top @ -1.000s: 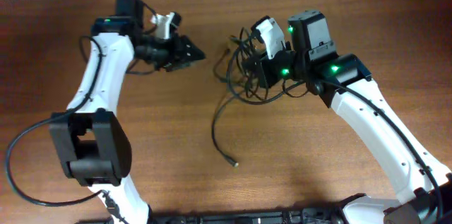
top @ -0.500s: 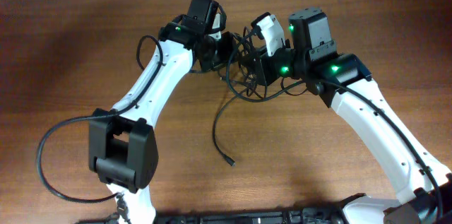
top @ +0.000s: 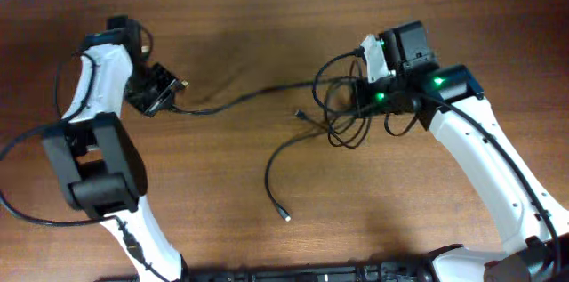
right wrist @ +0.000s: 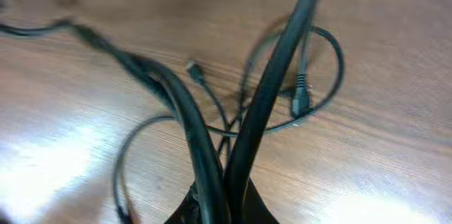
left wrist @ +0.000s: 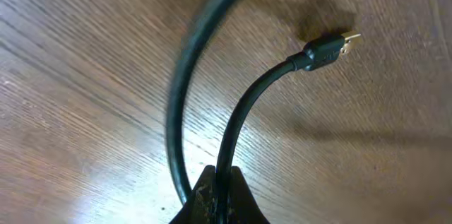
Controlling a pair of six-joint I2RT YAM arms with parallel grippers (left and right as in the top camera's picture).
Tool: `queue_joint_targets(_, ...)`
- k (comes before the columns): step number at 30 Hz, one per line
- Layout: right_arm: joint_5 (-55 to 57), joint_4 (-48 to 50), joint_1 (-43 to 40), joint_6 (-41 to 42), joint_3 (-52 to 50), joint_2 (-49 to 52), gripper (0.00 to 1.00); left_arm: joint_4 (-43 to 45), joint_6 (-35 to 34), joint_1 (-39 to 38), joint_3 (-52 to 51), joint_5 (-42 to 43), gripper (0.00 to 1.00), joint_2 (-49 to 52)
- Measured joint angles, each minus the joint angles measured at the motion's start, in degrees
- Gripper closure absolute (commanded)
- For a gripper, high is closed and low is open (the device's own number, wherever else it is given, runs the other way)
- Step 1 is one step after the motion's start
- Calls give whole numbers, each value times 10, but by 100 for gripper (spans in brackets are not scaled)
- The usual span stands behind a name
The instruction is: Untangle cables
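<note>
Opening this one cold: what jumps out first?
A single black cord is strung across the middle of the table, from the left gripper, clamped near its end at the far left, to the knot of cables on the right. The right gripper is shut on that knot, and one loose strand curls toward the near edge.

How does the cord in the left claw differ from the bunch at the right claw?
The stretched cable runs as one nearly straight line; the tangle is several overlapping loops. The stretched cable is pinched near its plug by the left gripper; the tangle is held mid-cord by the right gripper. Both are thin, black, and gripped shut.
</note>
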Motion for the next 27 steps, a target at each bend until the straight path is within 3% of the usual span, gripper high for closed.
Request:
queue_joint_targets(2,49,-16,-3,6,0,5,16,-1,5,16,0,14,100,0)
queue_joint_targets(3,58,-17,-3,8,0,15,12,8,30,17,0,40,100,0)
queue_joint_targets(7,70,-26,-3,47,0,35,6,50,293,-72,-1,251,100,0)
queue_joint_targets(9,66,-29,-3,53,0,35,5,50,371,-113,1,336,100,0)
queue_joint_targets(10,46,-26,-3,54,0,35,5,51,386,-113,3,356,94,-2)
queue_joint_targets(11,26,-26,-3,54,0,35,5,56,397,-109,4,367,59,-13)
queue_joint_targets(12,14,-29,-3,54,0,35,5,58,405,-107,5,363,39,-27)
queue_joint_targets(13,3,-35,-3,54,0,35,5,46,384,-106,12,325,38,-43)
queue_joint_targets(16,-2,-59,-3,54,0,10,4,2,341,-103,19,254,23,-53)
queue_joint_targets(18,25,-83,-3,54,0,-116,4,8,333,-106,61,205,12,-102)
queue_joint_targets(20,53,-119,-3,56,1,-222,3,53,328,-131,80,184,12,-169)
queue_joint_targets(22,64,-143,-3,66,1,-261,3,78,325,-234,92,169,12,-211)
queue_joint_targets(25,79,-187,-3,84,1,-292,3,116,298,-410,93,76,13,-134)
queue_joint_targets(27,82,-223,-3,86,1,-304,3,162,263,-456,91,-4,16,-60)
